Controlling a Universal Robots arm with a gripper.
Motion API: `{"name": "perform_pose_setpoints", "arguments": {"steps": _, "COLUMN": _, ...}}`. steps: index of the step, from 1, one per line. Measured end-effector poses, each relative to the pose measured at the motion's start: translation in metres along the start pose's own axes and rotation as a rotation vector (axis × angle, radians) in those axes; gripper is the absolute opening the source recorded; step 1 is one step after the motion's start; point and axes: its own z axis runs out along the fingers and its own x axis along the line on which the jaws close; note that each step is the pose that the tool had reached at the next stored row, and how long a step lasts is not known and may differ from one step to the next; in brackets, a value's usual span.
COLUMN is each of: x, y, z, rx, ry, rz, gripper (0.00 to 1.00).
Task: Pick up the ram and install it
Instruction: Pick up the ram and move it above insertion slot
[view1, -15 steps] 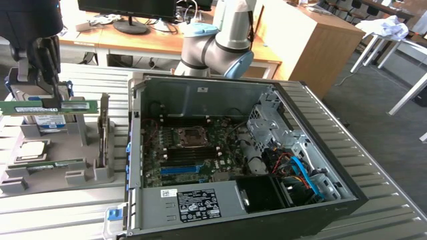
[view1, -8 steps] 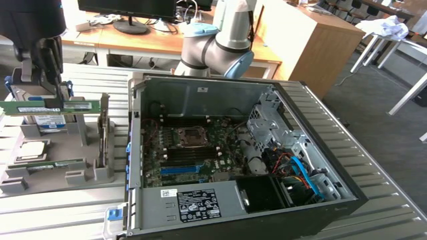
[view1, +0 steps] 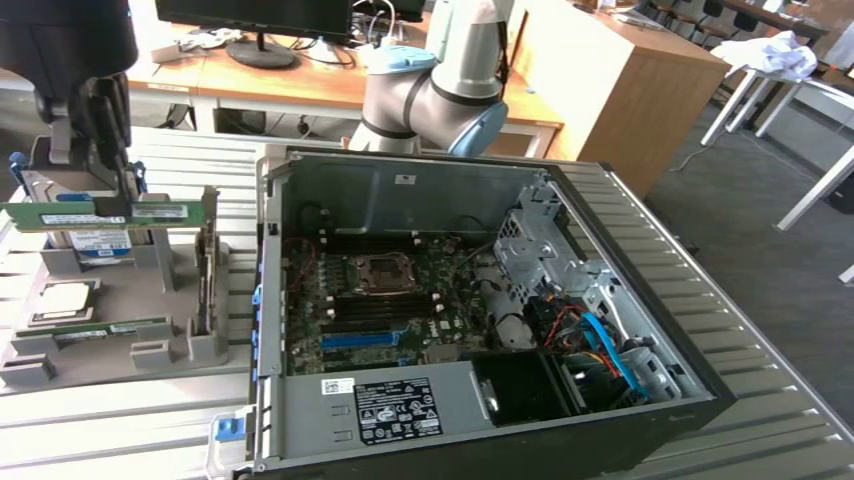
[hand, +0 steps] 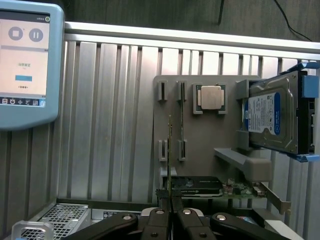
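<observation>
- An open desktop computer case (view1: 271, 300) lies on its side on a ribbed metal tabletop (view1: 747, 340), filling the middle of the exterior view.
- Inside the case sits a dark motherboard (view1: 400, 300) with a long blue slot (view1: 360, 339) near its lower edge.
- A grey and light-blue robot arm (view1: 447, 70) rises behind the case, at the top centre of the exterior view.
- At the exterior view's upper left, dark jaws hang down and are pressed together on the ram (view1: 147, 214), pinching it near its middle.
- The ram is a long green stick with a white sticker. It is held level, raised over a grey parts holder (view1: 167, 300) at the exterior view's left, well apart from the motherboard.
- Just below the ram, a hard drive (view1: 91, 246) with a blue and white label stands upright in the holder.
- Lower on the holder lie a silver processor chip (view1: 60, 298) and a second green memory stick (view1: 100, 329), which stands on edge in a slot.
- In the wrist view, the ram (hand: 170, 160) is seen edge-on as a thin line clamped between the two black jaws.
- That view also takes in the holder, the hard drive and a touch-screen pendant (hand: 25, 65) with a blue-grey frame.
</observation>
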Motion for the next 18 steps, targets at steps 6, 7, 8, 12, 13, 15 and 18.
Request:
{"name": "perform_pose_setpoints", "arguments": {"steps": 6, "x": 0.0001, "y": -0.0022, "z": 0.0, "rx": -0.0001, "ry": 0.0, "rz": 0.0, "gripper": 0.12}}
{"name": "perform_pose_setpoints", "arguments": {"steps": 7, "x": 0.0001, "y": -0.0026, "z": 0.0, "rx": 0.0, "ry": 0.0, "rz": 0.0, "gripper": 0.12}}
{"name": "perform_pose_setpoints", "arguments": {"steps": 8, "x": 0.0002, "y": -0.003, "z": 0.0, "rx": 0.0, "ry": 0.0, "rz": 0.0, "gripper": 0.12}}
{"name": "perform_pose_setpoints", "arguments": {"steps": 12, "x": 0.0003, "y": -0.0045, "z": 0.0, "rx": 0.0, "ry": 0.0, "rz": 0.0, "gripper": 0.12}}
{"name": "perform_pose_setpoints", "arguments": {"steps": 13, "x": 0.0003, "y": -0.0049, "z": 0.0, "rx": 0.0, "ry": 0.0, "rz": 0.0, "gripper": 0.12}}
{"name": "perform_pose_setpoints", "arguments": {"steps": 15, "x": 0.0003, "y": -0.0056, "z": 0.0, "rx": 0.0, "ry": 0.0, "rz": 0.0, "gripper": 0.12}}
{"name": "perform_pose_setpoints", "arguments": {"steps": 18, "x": 0.0003, "y": -0.0066, "z": 0.0, "rx": 0.0, "ry": 0.0, "rz": 0.0, "gripper": 0.12}}
